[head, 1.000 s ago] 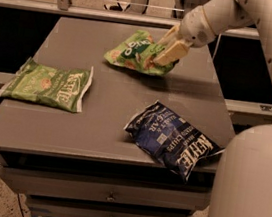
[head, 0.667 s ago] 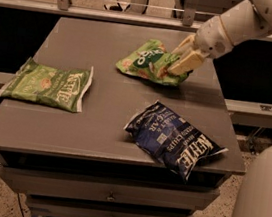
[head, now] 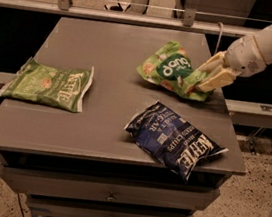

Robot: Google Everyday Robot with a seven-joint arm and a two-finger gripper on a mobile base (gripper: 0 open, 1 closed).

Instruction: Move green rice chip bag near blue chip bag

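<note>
The tool (head: pixel 206 79) is clamped on one edge of the green rice chip bag (head: pixel 168 67) — an edge hold, likely to carry it tilted (logo up). The bag sits just behind the blue chip bag (head: pixel 174 140), apart.

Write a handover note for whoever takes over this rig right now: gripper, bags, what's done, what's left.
The gripper is over the right rear of the table, fingers shut on the right edge of the green rice bag.
The green rice bag is tilted, just behind the blue bag, with a narrow strip of table between them.
The light green bag lies flat at the left and is not part of the job.
Done: grasp made, bag close to the blue bag.
Left: set it down there, open the fingers, back away.
</note>
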